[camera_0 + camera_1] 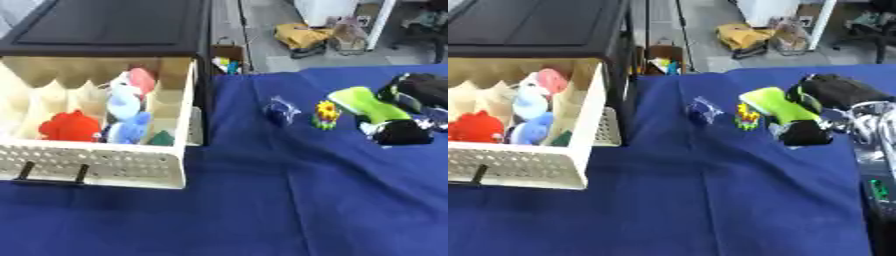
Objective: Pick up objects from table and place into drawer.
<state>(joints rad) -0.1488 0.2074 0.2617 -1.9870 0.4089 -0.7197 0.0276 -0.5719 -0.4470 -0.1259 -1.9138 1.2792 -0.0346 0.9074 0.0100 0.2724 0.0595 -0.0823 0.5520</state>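
Blue cloth [262, 200] covers the table in the left eye view, and on it stands one cream drawer [96, 167], pulled out of a black cabinet [105, 30]. Inside lie one red toy [68, 127], one blue-and-white plush [127, 107] with a pink piece [143, 80] behind it, and a small dark green shape [161, 139] too blurred to identify. Loose things sit on the cloth, among them a small clear bluish item [281, 110], hard to make out, and a little yellow flower toy [326, 115] just beside it. A black hand-like form [404, 133] at the upper right end of a lime-green piece is half cut off by the frame edge.

White-grey cables [872, 125] and a grey edge show at the right border of the right eye view. The lime-green piece is part of the right hand; whether its fingers are curled I cannot tell.
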